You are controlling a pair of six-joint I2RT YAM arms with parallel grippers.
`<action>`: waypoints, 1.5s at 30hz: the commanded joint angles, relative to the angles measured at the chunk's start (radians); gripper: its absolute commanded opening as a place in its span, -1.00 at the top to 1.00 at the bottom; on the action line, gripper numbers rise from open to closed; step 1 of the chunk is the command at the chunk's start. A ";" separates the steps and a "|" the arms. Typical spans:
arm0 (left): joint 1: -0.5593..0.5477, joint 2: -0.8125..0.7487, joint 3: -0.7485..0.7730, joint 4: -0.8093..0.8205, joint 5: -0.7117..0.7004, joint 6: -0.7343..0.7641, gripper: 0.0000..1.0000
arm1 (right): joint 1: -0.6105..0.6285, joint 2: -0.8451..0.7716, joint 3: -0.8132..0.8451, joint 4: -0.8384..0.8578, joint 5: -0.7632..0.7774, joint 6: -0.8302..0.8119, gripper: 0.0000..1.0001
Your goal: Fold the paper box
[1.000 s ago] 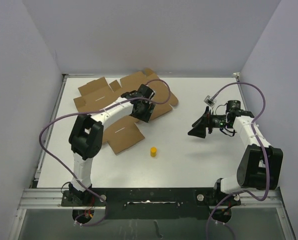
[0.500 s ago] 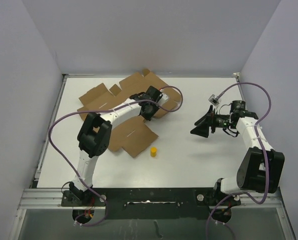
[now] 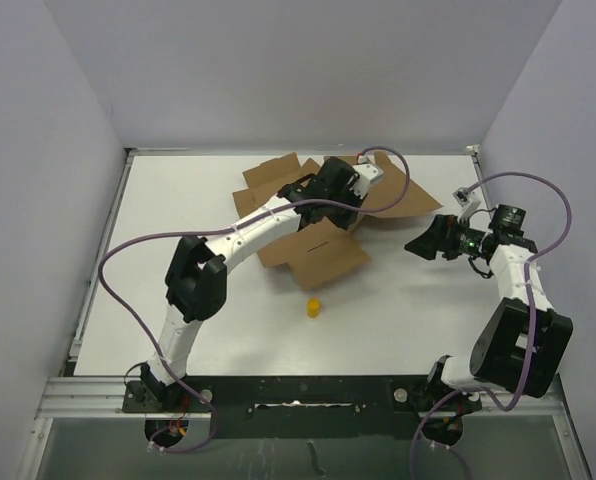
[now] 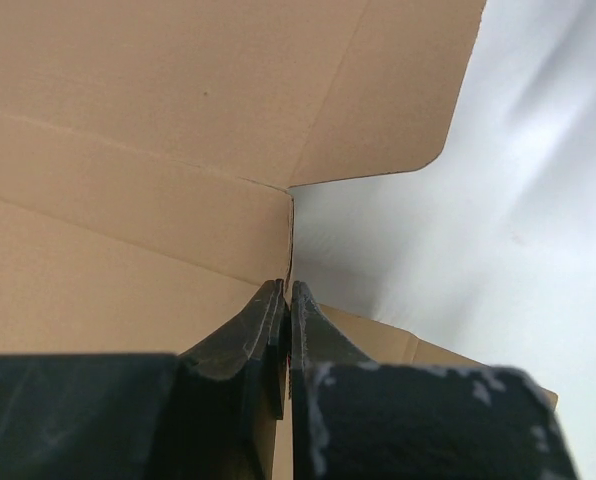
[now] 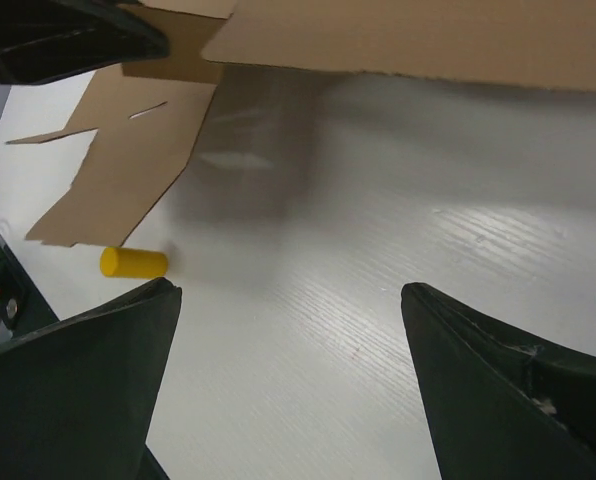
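Top external view puts the paper box [image 3: 318, 258], unfolded, near the middle of the worktop's [image 3: 138, 290] far edge, the left gripper [image 4: 286, 298] pinched shut on a panel edge, seemingly to steer it, while the right gripper [image 3: 425, 240] hovers wide apart by the right edge, probably ready for a flap.

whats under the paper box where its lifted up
Under the raised edge of the paper box, the right wrist view shows only bare, shadowed table. Whatever lies beneath the rest of the sheet is covered. The left end effector pinches a panel edge.
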 commanded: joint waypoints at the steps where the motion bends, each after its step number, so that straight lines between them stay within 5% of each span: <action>1: -0.001 0.057 0.099 0.067 0.075 -0.188 1.00 | -0.031 0.014 0.001 0.092 0.031 0.150 -0.96; 8: -0.026 0.124 0.116 0.053 0.265 -0.368 0.91 | -0.066 -0.032 0.016 0.061 -0.081 0.083 -0.96; 15: -0.051 0.111 0.108 0.076 0.436 -0.471 0.16 | -0.105 -0.063 0.034 0.002 -0.114 -0.012 -0.96; 19: -0.031 -0.023 0.047 0.055 0.406 -0.447 -0.04 | -0.100 -0.091 0.019 -0.012 -0.150 -0.068 -0.97; 23: 0.028 -0.247 -0.232 0.184 0.388 -0.497 -0.10 | -0.056 -0.076 0.022 -0.042 -0.188 -0.120 -1.00; 28: 0.139 -0.625 -0.811 0.503 0.278 -0.635 -0.23 | 0.044 -0.045 0.035 -0.084 -0.175 -0.198 -0.95; 31: 0.213 -0.824 -1.067 0.550 0.148 -0.693 -0.79 | 0.087 -0.027 0.040 -0.099 -0.160 -0.219 -0.94; 33: 0.282 -0.928 -1.202 0.565 0.141 -0.741 -0.95 | 0.098 -0.017 0.043 -0.103 -0.161 -0.224 -0.93; 39: 0.494 -1.032 -1.396 0.622 0.286 -0.886 -0.95 | 0.104 0.003 0.042 -0.102 -0.157 -0.222 -0.93; 45: 0.510 -0.890 -1.399 0.682 0.287 -0.952 -0.90 | 0.105 0.014 0.041 -0.099 -0.148 -0.219 -0.93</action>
